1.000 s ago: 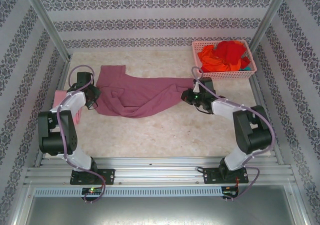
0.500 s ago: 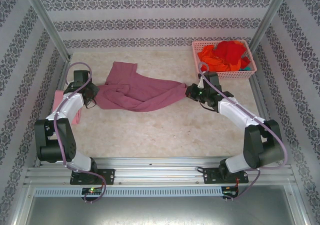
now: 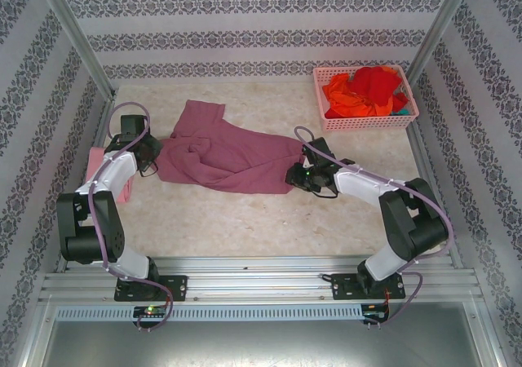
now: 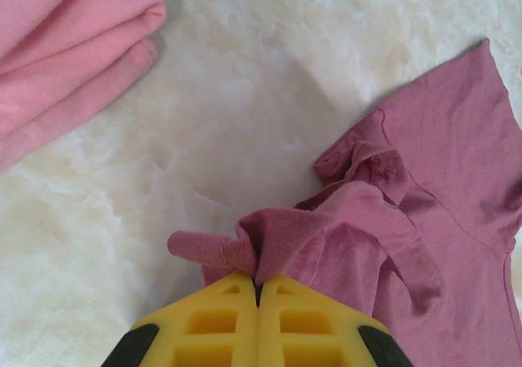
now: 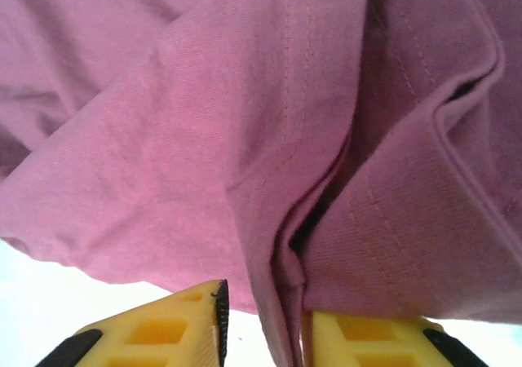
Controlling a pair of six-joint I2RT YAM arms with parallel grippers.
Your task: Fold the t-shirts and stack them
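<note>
I use the mauve shirt [image 3: 224, 151] as my marker; it lies crumpled on the pale, marble-looking bench [image 3: 269, 220], soft and wrinkly, with one sleeve poking out toward the back wall.

At the shirt's left edge my left pincer [image 3: 149, 153] is squeezed tight; in its wrist view the yellow fingers [image 4: 258, 284] press together on a small rolled fold of the mauve cloth.

At the shirt's right edge is my right pincer [image 3: 292, 175]; in its wrist view the pincer [image 5: 261, 302] has a narrow gap; a thick stitched fold of the shirt hangs in that gap and touches one finger, while a thin strip of bench shows beside the other, so the cloth is not squeezed.

Left of the mauve shirt, past the left pincer, a folded light pink shirt [image 4: 65, 49] lies flat with neat rounded edges; it sits close to the bench's left side rail [image 3: 124, 192].

Right of the mauve shirt and further back is a pink plastic basket [image 3: 326, 122] with lattice walls; red and orange shirts [image 3: 371, 90] are bunched up inside it.

In front of the mauve shirt the bench is bare and wide, all the way to the arm bases; behind the shirt there is a thinner bare strip before the patterned wall.
</note>
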